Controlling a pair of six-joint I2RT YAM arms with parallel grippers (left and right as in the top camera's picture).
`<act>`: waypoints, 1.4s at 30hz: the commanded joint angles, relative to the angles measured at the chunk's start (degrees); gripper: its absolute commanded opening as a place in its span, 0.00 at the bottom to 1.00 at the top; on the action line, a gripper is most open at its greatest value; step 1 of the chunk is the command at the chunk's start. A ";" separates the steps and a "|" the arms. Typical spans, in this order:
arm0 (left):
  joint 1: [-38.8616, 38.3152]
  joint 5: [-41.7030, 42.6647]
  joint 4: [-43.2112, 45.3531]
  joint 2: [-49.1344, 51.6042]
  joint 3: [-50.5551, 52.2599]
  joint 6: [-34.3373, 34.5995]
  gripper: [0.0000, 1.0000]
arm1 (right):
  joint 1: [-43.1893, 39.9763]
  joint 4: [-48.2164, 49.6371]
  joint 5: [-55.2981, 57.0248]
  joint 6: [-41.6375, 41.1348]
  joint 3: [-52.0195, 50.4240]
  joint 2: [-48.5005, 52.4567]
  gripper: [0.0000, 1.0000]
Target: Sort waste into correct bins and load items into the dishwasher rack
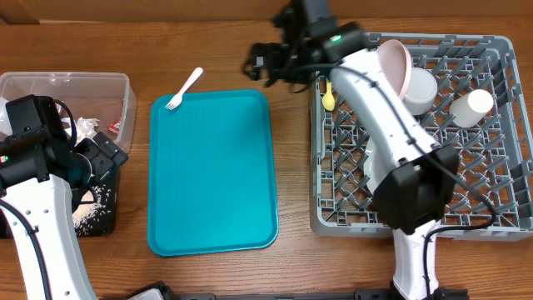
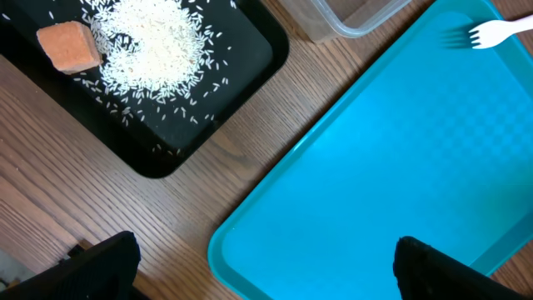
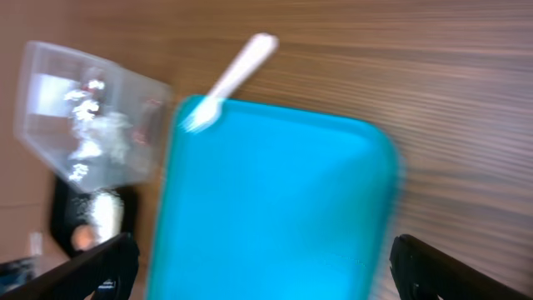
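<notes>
The right hand (image 3: pixel 265 268) is hanging with fingers wide apart, gripping nothing, the pale fork (image 3: pixel 231 75) lying ahead of it across the teal tray's (image 3: pixel 275 208) corner. The left hand (image 2: pixel 265 265) is gaping empty too.

The teal tray (image 1: pixel 212 183) in mid-frame lies bare and open from above, save for a fork (image 1: pixel 185 88) across its upper left corner. A strip of bare desk (image 1: pixel 291 150) runs between it and the rack (image 1: pixel 491 175). The right arm (image 1: pixel 391 125) slants over the rack's left side and blocks it. A plate (image 1: pixel 398 62), bowl (image 1: pixel 420 90) and cup (image 1: pixel 473 107) crowd the rack's upper part; the lower right pegs stand uncovered. At lower left, the left arm (image 1: pixel 42 192) overhangs the black tray (image 1: pixel 100 221), just below the clear tub (image 1: pixel 129 108).
</notes>
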State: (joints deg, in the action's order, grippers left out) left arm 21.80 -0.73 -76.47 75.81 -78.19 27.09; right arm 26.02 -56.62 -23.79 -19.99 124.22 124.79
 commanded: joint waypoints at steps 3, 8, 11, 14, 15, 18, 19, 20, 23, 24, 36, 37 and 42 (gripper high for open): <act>0.31 -0.76 0.07 -0.07 0.13 0.81 1.00 | 7.93 7.10 2.86 -12.68 -0.13 0.70 1.00; 0.31 -0.76 0.07 -0.07 0.13 0.81 1.00 | 13.44 11.69 7.76 -20.65 -0.13 4.79 1.00; 0.31 -0.76 0.07 -0.07 0.13 0.81 1.00 | 14.62 14.10 7.41 -24.35 -0.13 7.67 1.00; 0.31 -0.76 0.07 -0.07 0.13 0.81 1.00 | 15.23 17.44 4.81 -25.99 -0.13 10.58 1.00; 0.31 -0.76 0.07 -0.07 0.13 0.81 1.00 | 15.41 18.60 3.74 -26.45 -0.13 11.34 1.00; 0.31 -0.76 0.07 -0.07 0.13 0.81 1.00 | 15.74 20.90 2.69 -28.44 -0.13 13.66 1.00; 0.31 -0.76 0.07 -0.07 0.13 0.81 1.00 | 15.89 21.77 2.69 -28.55 -0.13 14.29 1.00; 0.31 -0.76 0.07 -0.07 0.13 0.81 1.00 | 16.00 22.64 2.69 -28.94 -0.13 14.93 1.00; 0.31 -0.76 0.07 -0.04 0.13 0.81 1.00 | 16.09 26.12 1.64 -31.43 -0.13 16.85 1.00; 0.31 -0.76 0.07 -0.07 0.13 0.81 1.00 | 16.09 27.93 0.61 -32.22 -0.13 17.57 1.00; 0.31 -0.76 0.07 -0.07 0.13 0.81 1.00 | 17.03 39.85 -0.48 -38.77 -0.11 22.86 0.99; 0.31 -0.76 0.07 -0.07 0.13 0.81 1.00 | 17.11 39.95 -0.17 -38.77 -0.11 23.02 0.99; 0.31 -0.76 0.09 -0.07 0.13 0.81 1.00 | 17.11 41.00 0.66 -38.77 -0.11 24.20 0.99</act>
State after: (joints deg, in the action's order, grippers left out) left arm 21.80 -0.73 -76.47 75.81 -78.19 27.09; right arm 42.89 -16.53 -24.56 -58.46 124.01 147.72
